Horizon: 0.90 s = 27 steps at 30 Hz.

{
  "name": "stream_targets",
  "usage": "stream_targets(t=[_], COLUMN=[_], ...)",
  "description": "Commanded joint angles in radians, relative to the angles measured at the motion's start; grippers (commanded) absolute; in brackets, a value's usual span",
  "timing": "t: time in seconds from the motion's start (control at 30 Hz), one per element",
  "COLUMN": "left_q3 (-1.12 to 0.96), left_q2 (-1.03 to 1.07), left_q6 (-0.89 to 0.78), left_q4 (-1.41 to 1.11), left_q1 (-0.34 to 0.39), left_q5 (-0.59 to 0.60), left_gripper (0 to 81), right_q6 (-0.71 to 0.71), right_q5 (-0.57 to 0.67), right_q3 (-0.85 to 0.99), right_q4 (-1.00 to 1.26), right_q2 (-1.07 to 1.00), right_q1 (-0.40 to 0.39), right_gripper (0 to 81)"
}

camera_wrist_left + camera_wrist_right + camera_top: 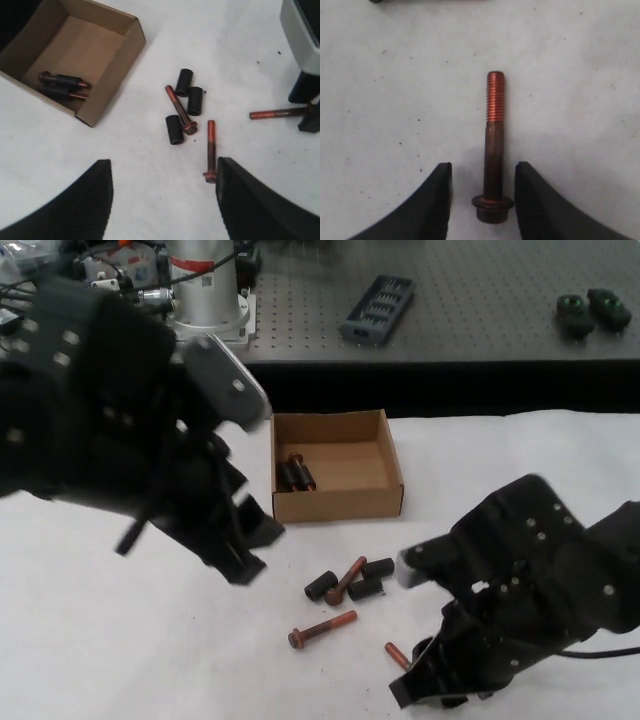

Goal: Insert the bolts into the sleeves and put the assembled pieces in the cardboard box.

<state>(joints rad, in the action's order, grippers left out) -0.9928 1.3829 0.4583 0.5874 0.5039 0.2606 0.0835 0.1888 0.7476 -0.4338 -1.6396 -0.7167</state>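
Note:
A copper bolt (494, 140) lies on the white cloth between the fingers of my right gripper (483, 197), which is open and straddles its head end. In the high view this gripper (405, 685) sits low at the front, over the bolt (396, 652). My left gripper (162, 200) hangs open above the cloth, holding nothing. Ahead of it lie three black sleeves (195, 101) and two loose bolts (180, 109) (210, 150). The cardboard box (335, 502) holds two assembled pieces (296, 476), also seen in the left wrist view (62, 86).
Bare white cloth (120, 660) lies front left. Behind the cloth, a perforated bench carries a dark grey rack (378, 305), two green-black parts (592, 310) and a metal cylinder (200, 280). The left arm's bulk (90, 410) stands left of the box.

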Motion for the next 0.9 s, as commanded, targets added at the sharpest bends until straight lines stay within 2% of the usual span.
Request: stream_targets(t=[0.0, 0.17, 0.4, 0.63, 0.87], left_q3=[-0.011, -0.011, -0.011, -0.011, -0.011], left_q2=[-0.103, -0.176, -0.234, -0.232, -0.232], left_q6=[-0.018, -0.018, -0.018, -0.018, -0.018], left_q4=[-0.005, -0.005, -0.005, -0.005, -0.005], left_q1=[-0.045, -0.05, -0.05, -0.05, -0.05], left_q5=[-0.011, -0.011, -0.014, -0.032, -0.032], left_gripper=[44.7, 44.7, 44.7, 44.7, 44.7], right_q6=[-0.018, -0.044, -0.168, -0.542, -0.838], right_q5=[0.0, -0.067, -0.082, -0.082, -0.082], right_q3=[0.004, 0.004, 0.007, 0.067, 0.07], right_q4=[0.005, -0.005, -0.049, -0.191, -0.15], right_q2=[-0.013, -0.031, -0.031, -0.003, 0.075], right_q1=[-0.001, -0.001, -0.007, -0.062, -0.089], right_gripper=[30.4, 29.3, 6.1, 4.5, 4.5])
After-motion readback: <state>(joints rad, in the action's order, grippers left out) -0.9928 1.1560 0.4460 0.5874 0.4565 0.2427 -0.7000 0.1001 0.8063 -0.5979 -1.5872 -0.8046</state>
